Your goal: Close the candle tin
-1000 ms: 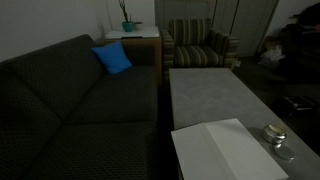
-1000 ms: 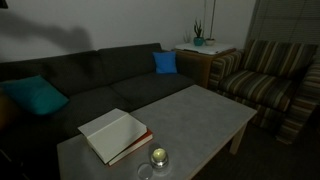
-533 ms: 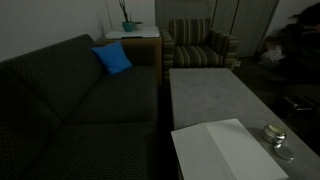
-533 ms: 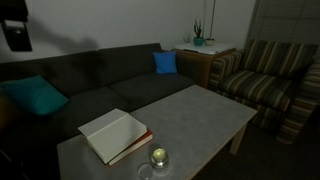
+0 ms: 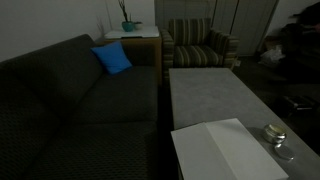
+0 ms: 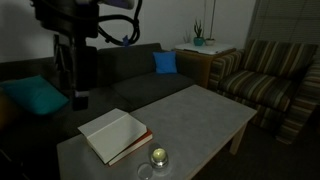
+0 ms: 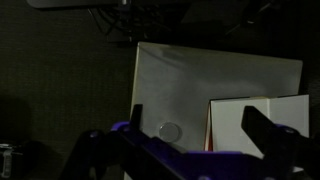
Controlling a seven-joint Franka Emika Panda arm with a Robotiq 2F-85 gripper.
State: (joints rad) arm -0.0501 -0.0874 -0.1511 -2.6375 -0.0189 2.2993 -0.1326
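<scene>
The candle tin (image 6: 158, 157) is small, round and silvery, with pale wax showing, and stands open on the grey table near its front end. It also shows in an exterior view (image 5: 273, 132). Its flat lid (image 5: 284, 152) lies on the table just beside it. In the wrist view one round silvery piece (image 7: 171, 131) shows on the table; I cannot tell whether it is the tin or the lid. My gripper (image 7: 200, 125) is open and empty. In an exterior view it (image 6: 80, 98) hangs high above the near end of the table, well away from the tin.
An open white book (image 6: 113, 135) lies on the table (image 6: 200, 115) next to the tin, and also shows in the wrist view (image 7: 255, 120). A dark sofa (image 6: 120, 75) with blue cushions runs along the table. A striped armchair (image 6: 265, 85) stands beyond.
My arm has come down into an exterior view from the upper left and now hangs high above the table. The tin, lid and book have not moved.
</scene>
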